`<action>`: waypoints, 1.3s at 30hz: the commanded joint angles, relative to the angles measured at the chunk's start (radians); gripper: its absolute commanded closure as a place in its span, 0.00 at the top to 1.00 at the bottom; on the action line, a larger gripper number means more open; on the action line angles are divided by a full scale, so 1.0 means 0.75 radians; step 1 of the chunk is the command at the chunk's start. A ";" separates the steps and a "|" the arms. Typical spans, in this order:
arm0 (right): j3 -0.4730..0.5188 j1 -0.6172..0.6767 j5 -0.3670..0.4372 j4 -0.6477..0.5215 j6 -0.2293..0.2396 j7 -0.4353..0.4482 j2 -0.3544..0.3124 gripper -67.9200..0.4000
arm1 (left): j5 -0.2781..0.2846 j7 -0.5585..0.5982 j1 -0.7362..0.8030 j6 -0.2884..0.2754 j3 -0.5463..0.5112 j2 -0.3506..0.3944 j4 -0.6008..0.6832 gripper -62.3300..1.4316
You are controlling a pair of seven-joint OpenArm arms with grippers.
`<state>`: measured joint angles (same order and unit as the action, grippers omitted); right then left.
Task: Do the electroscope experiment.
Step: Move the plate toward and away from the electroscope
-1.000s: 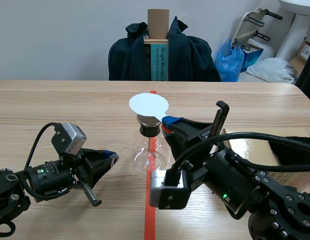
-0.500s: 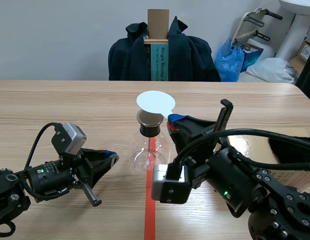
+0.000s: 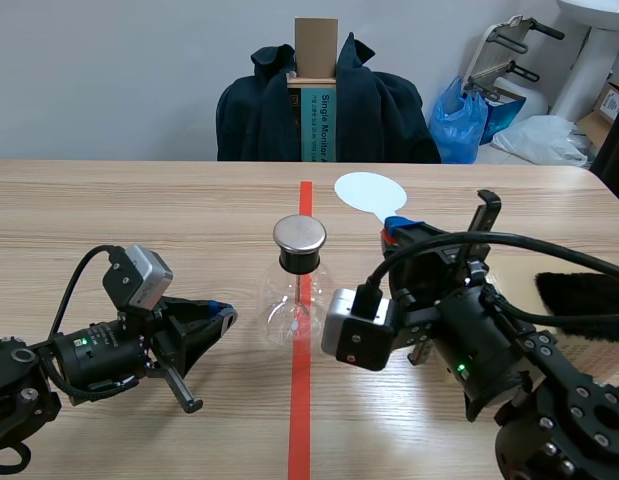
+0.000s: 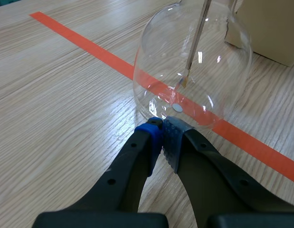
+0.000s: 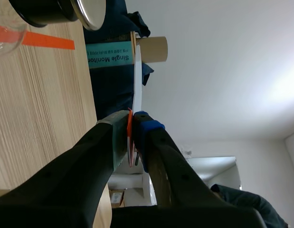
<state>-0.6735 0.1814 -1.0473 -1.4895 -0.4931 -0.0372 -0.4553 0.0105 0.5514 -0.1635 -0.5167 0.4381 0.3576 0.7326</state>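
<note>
Looks like a makeshift robotics lab in an office back room. There's a long wooden desk [image 3: 139, 200] marked with an orange-red tape line [image 3: 300, 420], and a glass flask [image 3: 294, 310] stands on it. Behind are a dark jacket [image 3: 389, 115] slung over a chair, a cardboard monitor box [image 3: 315, 45], a blue plastic bag [image 3: 459, 122] and a white washbasin pedestal [image 3: 587, 55] in the corner.

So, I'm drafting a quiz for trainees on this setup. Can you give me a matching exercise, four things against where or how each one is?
Things:
1 white disc
2 metal cap
3 left gripper
4 glass flask

States:
A stands on the tape line
B shut on nothing, by the flask's base
C held in the right gripper
D sits on the flask's neck

Pairs: 1-C, 2-D, 3-B, 4-A.
</note>
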 commanded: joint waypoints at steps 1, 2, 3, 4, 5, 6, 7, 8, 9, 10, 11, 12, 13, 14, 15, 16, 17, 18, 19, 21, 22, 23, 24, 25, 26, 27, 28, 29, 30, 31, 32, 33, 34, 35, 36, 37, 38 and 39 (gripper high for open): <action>0.016 -0.013 -0.001 -0.008 -0.019 -0.021 -0.010 0.02 | 0.009 0.022 -0.011 -0.003 -0.012 0.004 0.024 0.07; 0.016 -0.013 -0.001 -0.008 -0.019 -0.032 -0.010 0.02 | 0.009 0.022 -0.011 -0.003 -0.012 0.004 0.024 0.07; 0.016 -0.013 -0.001 -0.008 -0.019 -0.041 -0.010 0.02 | 0.009 0.022 -0.011 -0.003 -0.012 0.004 0.024 0.07; 0.016 -0.013 -0.002 -0.008 -0.019 -0.049 -0.010 0.02 | 0.009 0.022 -0.011 -0.003 -0.012 0.004 0.024 0.07; 0.016 -0.013 -0.002 -0.008 -0.019 -0.053 -0.014 0.02 | 0.009 0.022 -0.011 -0.003 -0.012 0.004 0.024 0.07; 0.016 -0.013 -0.002 -0.008 -0.019 -0.051 -0.019 0.02 | 0.009 0.022 -0.011 -0.003 -0.012 0.004 0.024 0.07; 0.016 -0.013 -0.002 -0.008 -0.019 -0.036 -0.026 0.02 | 0.009 0.022 -0.011 -0.003 -0.012 0.004 0.024 0.07; 0.016 -0.013 -0.002 -0.007 -0.019 -0.020 -0.032 0.02 | 0.009 0.022 -0.011 -0.003 -0.012 0.004 0.024 0.07; 0.016 -0.013 -0.002 -0.007 -0.019 -0.005 -0.036 0.02 | 0.009 0.022 -0.011 -0.003 -0.012 0.004 0.024 0.07; 0.016 -0.013 -0.002 -0.007 -0.019 0.010 -0.037 0.02 | 0.009 0.022 -0.011 -0.003 -0.012 0.004 0.024 0.07; 0.016 -0.013 -0.002 -0.007 -0.019 0.023 -0.039 0.02 | 0.009 0.022 -0.011 -0.003 -0.012 0.004 0.024 0.07; 0.016 -0.013 -0.002 -0.007 -0.019 0.045 -0.039 0.02 | 0.009 0.022 -0.011 -0.003 -0.012 0.004 0.024 0.07; 0.016 -0.012 -0.002 -0.007 -0.019 0.062 -0.039 0.02 | 0.009 0.022 -0.011 -0.003 -0.012 0.004 0.024 0.07; 0.016 -0.012 -0.002 -0.007 -0.019 0.079 -0.039 0.02 | 0.009 0.022 -0.011 -0.003 -0.012 0.004 0.024 0.07; 0.016 -0.011 -0.002 -0.007 -0.019 0.102 -0.039 0.02 | 0.009 0.022 -0.011 -0.003 -0.012 0.004 0.024 0.07; 0.016 -0.008 -0.002 -0.007 -0.019 0.125 -0.039 0.02 | 0.009 0.022 -0.011 -0.003 -0.012 0.004 0.024 0.07; 0.016 -0.005 -0.009 -0.007 -0.019 0.151 -0.039 0.02 | 0.009 0.022 -0.011 -0.003 -0.012 0.004 0.024 0.07; 0.016 0.001 -0.014 -0.007 -0.019 0.177 -0.039 0.02 | 0.009 0.022 -0.011 -0.003 -0.012 0.004 0.024 0.07; 0.016 0.003 -0.026 -0.007 -0.019 0.202 -0.039 0.02 | 0.009 0.022 -0.011 -0.003 -0.012 0.004 0.024 0.07; 0.016 0.011 -0.032 -0.007 -0.019 0.258 -0.039 0.02 | 0.009 0.022 -0.011 -0.003 -0.012 0.004 0.024 0.07; 0.016 0.014 -0.032 -0.007 -0.018 0.284 -0.039 0.02 | 0.009 0.022 -0.011 -0.003 -0.012 0.004 0.024 0.07; 0.016 0.017 -0.032 -0.007 -0.018 0.309 -0.039 0.02 | 0.009 0.022 -0.011 -0.003 -0.012 0.004 0.024 0.07; 0.016 0.018 -0.032 -0.007 -0.019 0.333 -0.039 0.02 | 0.009 0.022 -0.011 -0.003 -0.012 0.004 0.024 0.07; 0.016 0.021 -0.032 -0.007 -0.018 0.353 -0.039 0.02 | 0.009 0.022 -0.011 -0.003 -0.012 0.004 0.024 0.07; 0.016 0.025 -0.032 -0.007 -0.019 0.369 -0.039 0.02 | 0.010 0.022 -0.011 -0.003 -0.012 0.004 0.024 0.07; 0.015 0.027 -0.032 -0.007 -0.018 0.386 -0.039 0.02 | 0.010 0.022 -0.011 -0.003 -0.012 0.004 0.024 0.07; 0.015 0.030 -0.032 -0.007 -0.018 0.399 -0.039 0.02 | 0.010 0.022 -0.011 -0.003 -0.012 0.004 0.024 0.07; 0.015 0.032 -0.032 -0.007 -0.018 0.408 -0.039 0.02 | 0.010 0.022 -0.011 -0.003 -0.012 0.004 0.024 0.07; 0.015 0.032 -0.032 -0.007 -0.018 0.419 -0.039 0.02 | 0.010 0.022 -0.011 -0.003 -0.012 0.004 0.024 0.07; 0.015 0.033 -0.032 -0.007 -0.018 0.422 -0.039 0.02 | 0.010 0.022 -0.011 -0.003 -0.012 0.004 0.024 0.07; 0.015 0.032 -0.032 -0.007 -0.018 0.423 -0.039 0.02 | 0.010 0.022 -0.011 -0.003 -0.012 0.004 0.024 0.07; 0.015 0.032 -0.032 -0.007 -0.018 0.424 -0.039 0.02 | 0.010 0.022 -0.011 -0.003 -0.012 0.004 0.024 0.07; 0.015 0.032 -0.032 -0.007 -0.018 0.424 -0.039 0.02 | 0.010 0.022 -0.011 -0.003 -0.012 0.004 0.024 0.07; 0.015 0.032 -0.032 -0.007 -0.018 0.424 -0.039 0.02 | 0.010 0.022 -0.011 -0.003 -0.012 0.004 0.024 0.07; 0.015 0.032 -0.032 -0.007 -0.018 0.424 -0.039 0.02 | 0.010 0.022 -0.011 -0.003 -0.012 0.004 0.024 0.07; 0.015 0.032 -0.032 -0.007 -0.018 0.425 -0.039 0.02 | 0.010 0.022 -0.011 -0.003 -0.012 0.004 0.024 0.07; 0.015 0.032 -0.032 -0.007 -0.018 0.428 -0.039 0.02 | 0.010 0.022 -0.011 -0.003 -0.012 0.004 0.024 0.07; 0.015 0.032 -0.032 -0.007 -0.018 0.428 -0.039 0.02 | 0.010 0.022 -0.011 -0.003 -0.012 0.004 0.024 0.07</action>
<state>-0.6735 0.2146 -1.0737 -1.4895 -0.4931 0.2836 -0.4767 0.0105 0.5514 -0.1635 -0.5167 0.4381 0.3576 0.7326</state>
